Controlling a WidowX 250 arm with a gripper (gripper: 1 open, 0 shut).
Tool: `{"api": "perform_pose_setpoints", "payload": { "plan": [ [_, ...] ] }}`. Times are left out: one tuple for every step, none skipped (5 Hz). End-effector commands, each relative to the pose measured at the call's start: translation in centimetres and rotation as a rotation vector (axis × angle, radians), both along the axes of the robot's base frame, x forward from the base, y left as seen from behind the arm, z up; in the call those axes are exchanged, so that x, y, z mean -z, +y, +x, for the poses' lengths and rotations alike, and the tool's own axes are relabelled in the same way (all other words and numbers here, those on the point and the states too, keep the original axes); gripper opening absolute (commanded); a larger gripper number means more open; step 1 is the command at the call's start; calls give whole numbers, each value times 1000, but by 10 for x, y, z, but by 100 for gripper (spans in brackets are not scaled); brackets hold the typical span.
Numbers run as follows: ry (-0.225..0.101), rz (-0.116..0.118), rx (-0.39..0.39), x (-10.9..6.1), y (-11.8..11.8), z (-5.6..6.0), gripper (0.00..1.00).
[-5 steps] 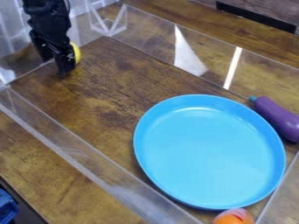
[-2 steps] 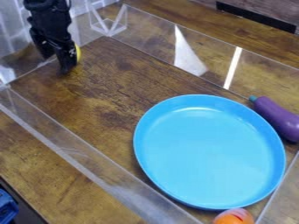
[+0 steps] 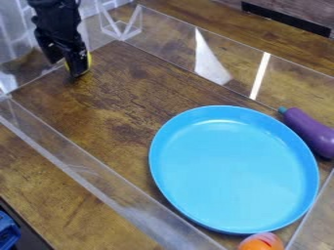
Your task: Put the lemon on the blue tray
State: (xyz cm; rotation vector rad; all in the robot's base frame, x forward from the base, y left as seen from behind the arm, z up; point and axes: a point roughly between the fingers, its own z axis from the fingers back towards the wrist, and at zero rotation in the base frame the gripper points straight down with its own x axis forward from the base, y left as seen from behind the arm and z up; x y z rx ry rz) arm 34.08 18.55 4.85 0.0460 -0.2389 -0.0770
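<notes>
My black gripper point(image 3: 62, 59) stands in the far left corner of the wooden table, pointing steeply down with its jaws open. The lemon point(image 3: 80, 62) shows only as a small yellow patch at the right finger, low on the table; most of it is hidden by the fingers. I cannot tell whether the fingers touch it. The blue tray point(image 3: 235, 171), a wide round light-blue dish, lies at the near right, well away from the gripper, with nothing on it.
A purple eggplant point(image 3: 311, 130) lies just past the tray's right rim. An orange round fruit point(image 3: 259, 242) sits at the tray's near edge. Clear acrylic walls point(image 3: 78, 171) fence the wooden surface on the near and far sides.
</notes>
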Motion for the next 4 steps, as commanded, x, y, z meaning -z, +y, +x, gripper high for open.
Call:
{"api": "perform_pose_setpoints", "payload": {
  "plan": [
    [-106, 46, -16, -43, 10, 10, 100],
    [-108, 37, -19, -42, 12, 11, 100],
    [-108, 29, -15, -38, 14, 12, 100],
    [-107, 20, -10, -32, 17, 14, 100]
  ]
}}
